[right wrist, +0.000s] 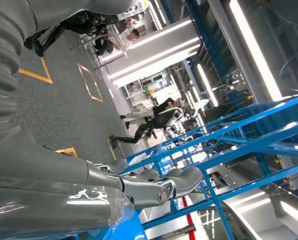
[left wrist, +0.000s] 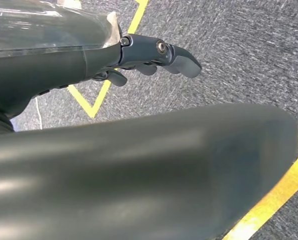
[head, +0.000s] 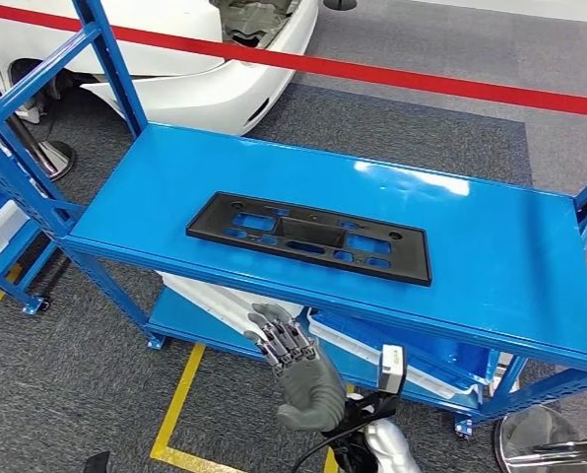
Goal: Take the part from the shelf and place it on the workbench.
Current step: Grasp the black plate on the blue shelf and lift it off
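Grey carpet marked with yellow floor lines is seen under a blue steel shelf. A red barrier tape and a white car are recorded behind it.

Item 1: part, a black, flat, elongated plate with several cut-outs. It is laid flat on the top deck of the shelf, beyond the fingertips of the right hand and well apart from them, untouched.

Item 2: right hand, raised in front of the shelf's front edge and below the deck level. Its fingers are extended and slightly spread toward the shelf, and nothing is held. In the right wrist view the fingers are shown nearly straight, with blue shelf framing beyond them.

Item 3: left hand, shown in the left wrist view over the carpet and the yellow lines. Its fingers are held out fairly straight, with nothing between them.

Item 4: white bins, stored on the lower deck, just past the right fingertips.
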{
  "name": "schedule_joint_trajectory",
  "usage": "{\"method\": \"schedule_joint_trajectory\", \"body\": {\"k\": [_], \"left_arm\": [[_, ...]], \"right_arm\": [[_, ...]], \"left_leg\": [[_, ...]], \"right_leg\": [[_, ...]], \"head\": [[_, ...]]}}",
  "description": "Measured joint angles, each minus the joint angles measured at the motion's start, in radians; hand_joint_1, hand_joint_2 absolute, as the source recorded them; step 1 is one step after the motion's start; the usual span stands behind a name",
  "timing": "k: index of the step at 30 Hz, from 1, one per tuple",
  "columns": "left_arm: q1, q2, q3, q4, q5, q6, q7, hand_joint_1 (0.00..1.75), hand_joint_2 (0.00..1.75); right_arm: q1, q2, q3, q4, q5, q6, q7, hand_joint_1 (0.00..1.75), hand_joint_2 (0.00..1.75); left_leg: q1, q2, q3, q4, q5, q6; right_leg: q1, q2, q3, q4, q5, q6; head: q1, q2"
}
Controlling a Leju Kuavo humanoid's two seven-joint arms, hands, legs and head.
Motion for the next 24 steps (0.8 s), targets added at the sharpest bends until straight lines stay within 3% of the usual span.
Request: {"method": "schedule_joint_trajectory", "body": {"k": [3, 7, 9, 11, 12, 14, 15, 16, 17, 18, 20, 22, 24], "left_arm": [[0.0, 0.0, 0.0, 0.0, 0.003, 0.0, 0.0, 0.0, 0.0], [0.0, 0.001, 0.0, 0.0, 0.005, 0.004, 0.001, 0.0, 0.0], [0.0, 0.001, 0.001, 0.0, 0.01, 0.007, 0.003, 0.0, 0.0], [-0.001, 0.0, 0.002, 0.0, 0.023, 0.012, 0.005, 0.0, 0.0], [-0.001, 0.0, 0.004, 0.0, 0.031, 0.015, 0.006, 0.0, 0.0], [0.0, -0.001, 0.011, 0.001, 0.044, 0.02, 0.009, 0.0, 0.0], [0.001, -0.001, 0.015, 0.001, 0.05, 0.021, 0.01, 0.0, 0.0], [0.002, -0.001, 0.019, 0.002, 0.053, 0.021, 0.011, 0.0, 0.0], [0.003, -0.001, 0.021, 0.003, 0.055, 0.021, 0.011, 0.0, 0.0], [0.003, -0.001, 0.023, 0.003, 0.056, 0.02, 0.012, 0.0, 0.0], [0.003, -0.001, 0.024, 0.005, 0.053, 0.019, 0.013, 0.0, 0.0], [0.002, -0.001, 0.026, 0.007, 0.051, 0.017, 0.014, 0.0, 0.0], [0.002, -0.001, 0.027, 0.008, 0.05, 0.017, 0.015, 0.0, 0.0]], "right_arm": [[0.006, -0.002, 0.001, -0.019, 0.021, -0.03, -0.002, 0.0, 1.75], [0.008, -0.006, 0.001, -0.03, 0.036, -0.066, 0.0, 0.0, 0.0], [0.006, -0.006, 0.001, -0.027, 0.031, -0.098, 0.02, 0.0, 0.0], [-0.001, -0.006, 0.0, -0.015, 0.017, -0.152, 0.065, 0.0, 0.0], [-0.008, -0.006, 0.0, -0.005, 0.009, -0.187, 0.094, 0.0, 0.0], [-0.023, -0.007, 0.0, 0.024, -0.007, -0.265, 0.15, 0.0, 0.0], [-0.028, -0.009, -0.001, 0.037, -0.015, -0.293, 0.17, 0.0, 0.0], [-0.031, -0.01, -0.001, 0.048, -0.023, -0.309, 0.183, 0.0, 0.0], [-0.034, -0.012, -0.001, 0.054, -0.031, -0.311, 0.188, 0.0, 0.0], [-0.038, -0.014, 0.001, 0.057, -0.038, -0.306, 0.189, 0.0, 0.0], [-0.05, -0.016, 0.007, 0.06, -0.05, -0.285, 0.185, 0.0, 0.0], [-0.062, -0.02, 0.016, 0.06, -0.062, -0.259, 0.179, 0.0, 0.0], [-0.068, -0.022, 0.023, 0.06, -0.071, -0.239, 0.17, 0.0, 0.0]], "left_leg": [[-0.002, 0.0, -0.001, 0.003, -0.001, 0.001], [-0.005, 0.0, -0.002, 0.007, -0.002, 0.004], [-0.003, 0.001, -0.001, 0.003, 0.001, 0.009], [0.003, 0.006, 0.002, -0.006, 0.007, 0.017], [0.006, 0.01, 0.004, -0.01, 0.009, 0.021], [0.008, 0.016, 0.004, -0.01, 0.01, 0.022], [0.008, 0.017, 0.003, -0.009, 0.01, 0.022], [0.008, 0.018, 0.003, -0.009, 0.009, 0.022], [0.007, 0.018, 0.004, -0.008, 0.009, 0.021], [0.007, 0.017, 0.006, -0.008, 0.008, 0.02], [0.006, 0.015, 0.008, -0.008, 0.005, 0.014], [0.005, 0.014, 0.005, -0.006, 0.003, 0.004], [0.008, 0.012, 0.001, -0.008, 0.004, -0.007]], "right_leg": [[-0.002, 0.0, 0.0, -0.001, 0.0, 0.001], [-0.005, 0.0, 0.0, -0.002, 0.002, 0.005], [-0.006, 0.002, 0.0, -0.004, 0.002, 0.01], [-0.002, -0.007, -0.008, 0.018, -0.017, 0.015], [0.0, -0.016, -0.026, 0.057, -0.041, 0.017], [-0.001, -0.031, -0.088, 0.188, -0.105, 0.019], [-0.001, -0.034, -0.117, 0.248, -0.125, 0.019], [-0.001, -0.035, -0.135, 0.28, -0.127, 0.019], [-0.001, -0.035, -0.133, 0.272, -0.108, 0.017], [-0.001, -0.035, -0.114, 0.226, -0.073, 0.014], [0.002, -0.027, -0.055, 0.089, 0.0, 0.003], [0.006, -0.02, -0.023, 0.012, 0.023, -0.006], [0.008, -0.021, -0.021, 0.002, 0.021, -0.012]], "head": [[0.0, 0.0], [0.0, 0.0], [0.0, 0.0], [0.001, 0.0], [0.003, 0.0], [0.005, 0.0], [0.004, 0.0], [0.004, 0.0], [0.005, 0.0], [0.005, 0.0], [0.004, 0.0], [0.003, 0.0], [0.003, 0.0]]}}
